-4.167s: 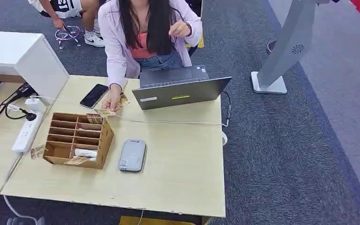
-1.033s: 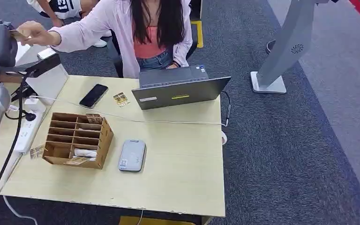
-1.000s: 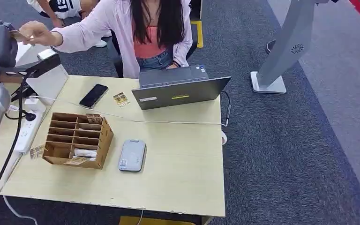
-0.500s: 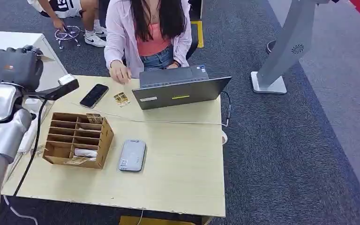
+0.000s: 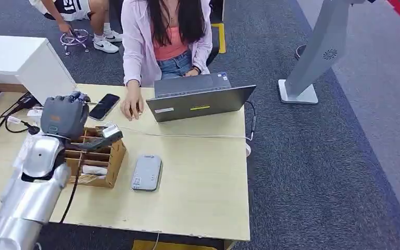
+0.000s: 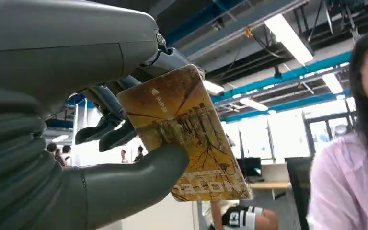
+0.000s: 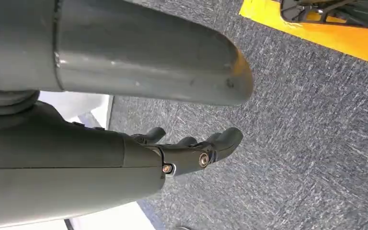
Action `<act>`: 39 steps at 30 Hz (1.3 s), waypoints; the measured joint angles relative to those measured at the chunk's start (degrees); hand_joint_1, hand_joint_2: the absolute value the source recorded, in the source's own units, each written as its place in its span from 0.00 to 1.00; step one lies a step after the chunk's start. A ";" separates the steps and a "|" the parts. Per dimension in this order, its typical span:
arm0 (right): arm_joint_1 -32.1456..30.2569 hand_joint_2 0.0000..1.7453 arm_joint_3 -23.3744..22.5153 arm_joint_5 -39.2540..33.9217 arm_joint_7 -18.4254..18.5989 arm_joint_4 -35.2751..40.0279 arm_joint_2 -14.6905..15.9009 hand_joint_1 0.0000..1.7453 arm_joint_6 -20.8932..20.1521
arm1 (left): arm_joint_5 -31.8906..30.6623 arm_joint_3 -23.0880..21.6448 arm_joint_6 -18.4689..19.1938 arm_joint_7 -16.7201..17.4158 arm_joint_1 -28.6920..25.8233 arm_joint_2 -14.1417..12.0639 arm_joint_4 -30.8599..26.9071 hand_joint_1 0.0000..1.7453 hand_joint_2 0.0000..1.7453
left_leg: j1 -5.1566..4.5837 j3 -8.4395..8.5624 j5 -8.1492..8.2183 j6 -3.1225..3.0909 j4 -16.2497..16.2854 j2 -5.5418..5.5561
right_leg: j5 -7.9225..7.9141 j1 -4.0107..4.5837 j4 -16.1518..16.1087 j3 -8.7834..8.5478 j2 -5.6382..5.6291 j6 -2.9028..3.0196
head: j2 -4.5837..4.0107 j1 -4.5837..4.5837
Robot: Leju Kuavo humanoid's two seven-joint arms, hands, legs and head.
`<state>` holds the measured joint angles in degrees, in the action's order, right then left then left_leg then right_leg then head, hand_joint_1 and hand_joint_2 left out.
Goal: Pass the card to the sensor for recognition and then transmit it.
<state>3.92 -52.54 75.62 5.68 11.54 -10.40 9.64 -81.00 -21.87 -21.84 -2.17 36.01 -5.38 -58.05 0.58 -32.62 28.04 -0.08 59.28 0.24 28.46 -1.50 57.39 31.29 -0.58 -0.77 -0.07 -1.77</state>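
Note:
My left hand (image 5: 64, 115) is raised above the far end of the wooden organizer (image 5: 100, 167), its back toward the camera. In the left wrist view the left hand (image 6: 76, 158) pinches a golden-brown printed card (image 6: 187, 134) between thumb and fingers. The grey flat sensor (image 5: 147, 172) lies on the table to the right of the organizer, apart from the hand. My right hand (image 7: 191, 148) hangs over grey carpet, fingers loosely apart and holding nothing.
A person sits behind the table with one hand (image 5: 133, 108) on it beside the open laptop (image 5: 200, 99). A black phone (image 5: 104, 106) lies near my left hand. A power strip and cables (image 5: 26, 140) sit left of my arm. A white cable crosses the table.
My left arm has come down from the upper left, where the person reached toward it, to above the organizer, holding the card. The person's hand has drawn back to the table by the laptop.

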 joint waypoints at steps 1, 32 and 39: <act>0.02 0.00 -0.05 -0.04 -0.02 0.00 0.00 0.00 0.04 | -0.15 -0.75 0.40 0.46 -1.26 0.24 -0.99 1.00 1.00 | 0.00 -0.01 0.00 0.00 0.00 0.00 | 0.00 0.00 0.00 0.00 0.00 0.00 | 0.00 0.00; 0.03 0.00 -2.38 -0.46 -0.22 0.00 -0.20 0.00 0.63 | 6.03 -16.50 17.64 0.77 -7.05 3.94 0.17 1.00 1.00 | 0.01 -0.02 0.00 0.00 0.00 -0.02 | -0.01 0.01 0.00 0.02 -0.01 0.00 | 0.00 -0.04; 0.04 1.00 -2.51 -0.37 -0.17 0.00 -0.20 0.00 0.66 | 8.67 -18.25 19.08 -0.15 -7.02 3.61 1.78 1.00 1.00 | 0.00 -0.03 0.00 0.00 0.00 -0.02 | -0.01 0.01 0.00 0.02 -0.01 0.00 | 0.00 -0.06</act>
<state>3.96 -55.06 75.25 5.51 11.54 -10.60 10.29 -72.33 -40.13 -2.76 -2.32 28.99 -1.77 -56.26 0.58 -32.64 28.04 -0.08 59.28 0.22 28.45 -1.50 57.39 31.31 -0.59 -0.77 -0.07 -1.84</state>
